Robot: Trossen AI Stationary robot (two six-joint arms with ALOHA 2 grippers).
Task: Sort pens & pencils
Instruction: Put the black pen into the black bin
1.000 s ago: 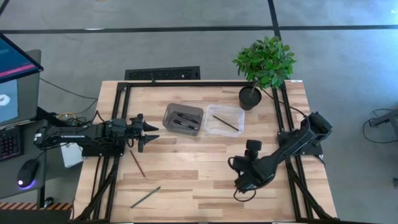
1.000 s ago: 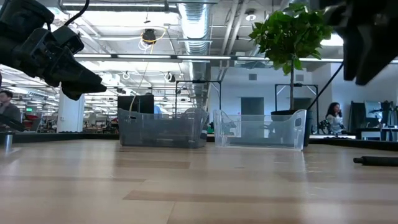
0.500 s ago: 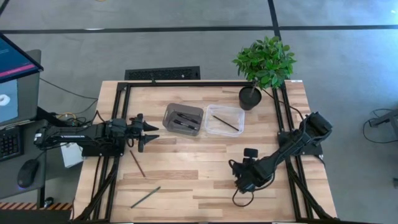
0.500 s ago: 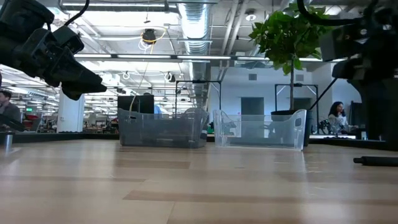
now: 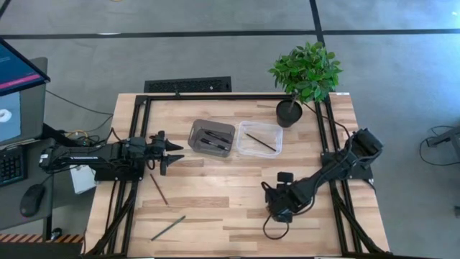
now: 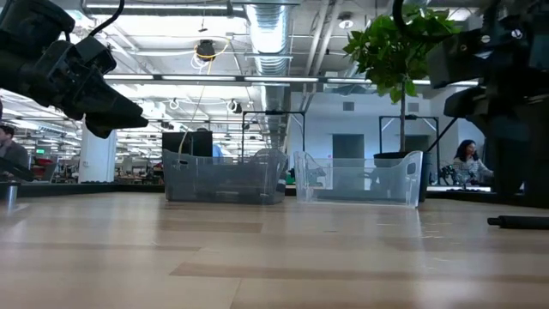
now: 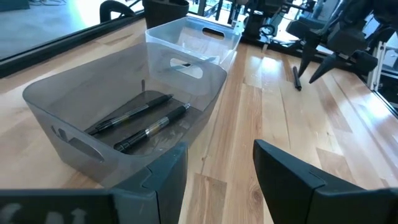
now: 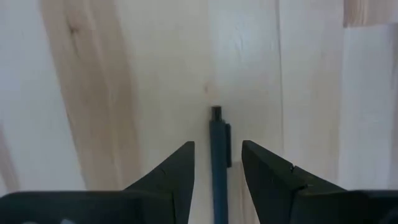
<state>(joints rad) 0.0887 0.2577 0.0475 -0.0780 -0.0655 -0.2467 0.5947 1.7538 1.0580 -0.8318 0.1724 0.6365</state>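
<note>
Your left gripper (image 5: 175, 152) hangs open beside the grey bin (image 5: 211, 137), which holds two pens (image 7: 140, 118). Two pencils (image 5: 159, 189) lie on the table. Your right gripper (image 8: 217, 174) straddles a pen (image 8: 217, 158), fingers apart.

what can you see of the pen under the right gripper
The pen is a slim dark stick with a clip along one side and a small squared cap at its far end. It lies flat on the pale wooden table, lined up with the right gripper, whose open fingers straddle it without clearly touching it. The low view shows it as a dark rod resting on the tabletop. Its near end is hidden.
</note>
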